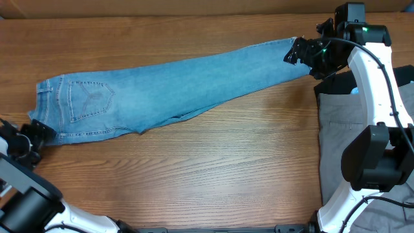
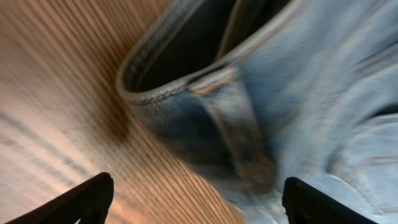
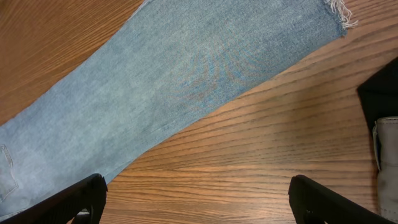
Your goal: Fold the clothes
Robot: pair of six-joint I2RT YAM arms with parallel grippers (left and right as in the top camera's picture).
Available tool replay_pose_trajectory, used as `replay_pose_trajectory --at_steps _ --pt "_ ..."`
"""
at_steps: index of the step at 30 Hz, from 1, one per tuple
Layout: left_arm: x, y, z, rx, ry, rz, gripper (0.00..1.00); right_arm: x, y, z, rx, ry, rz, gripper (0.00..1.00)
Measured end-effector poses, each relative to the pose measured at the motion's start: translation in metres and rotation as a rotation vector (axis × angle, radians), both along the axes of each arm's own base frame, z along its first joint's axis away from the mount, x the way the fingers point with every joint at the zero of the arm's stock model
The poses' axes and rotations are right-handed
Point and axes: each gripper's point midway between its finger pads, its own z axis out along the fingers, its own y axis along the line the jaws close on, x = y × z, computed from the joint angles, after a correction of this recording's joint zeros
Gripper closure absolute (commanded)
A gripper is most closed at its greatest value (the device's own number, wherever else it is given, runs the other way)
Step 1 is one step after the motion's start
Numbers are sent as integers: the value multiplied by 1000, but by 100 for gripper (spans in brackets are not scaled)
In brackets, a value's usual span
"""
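- The jeans (image 1: 174,84) are light-blue denim, faded paler in patches along the leg.
- Their back pocket (image 1: 89,100) carries pale curved stitching.
- The frayed hem (image 3: 339,15) shows white threads.
- The table (image 1: 226,168) is warm brown with darker wood grain.
- The trousers (image 1: 336,129) are plain grey.
- The top (image 3: 382,93) is black.

1. The jeans (image 1: 174,84) are soft, matt, washed light-blue denim; the hem (image 3: 339,15), toward two o'clock, is frayed into loose threads.
2. The table (image 1: 213,168) is smooth brown wood grain with a faint sheen.
3. At three o'clock, the grey trousers (image 1: 339,129) are plain matt cloth.
4. The arm casing (image 1: 378,84) is glossy white plastic.
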Motion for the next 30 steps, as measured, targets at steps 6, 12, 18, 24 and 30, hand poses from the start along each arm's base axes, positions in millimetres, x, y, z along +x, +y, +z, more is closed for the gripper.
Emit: replay_pose_trajectory --at_steps 6,12,18,24,30 --pt "2 -5 -15 -44 -3 -26 66 0 -2 -1 -10 3 -3 2" --pt "-9 -7 -14 -95 4 11 96 3 -6 -29 -27 67 -20 8" --pt "-85 18 -16 -126 192 238 84 17 -16 -76 -62 131 -84 9" --pt "-124 40 -14 -152 161 361 36 47 -12 -83 -26 32 -83 25" --pt "-80 28 3 -204 -54 187 33 53 9 -129 25 78 -35 24"
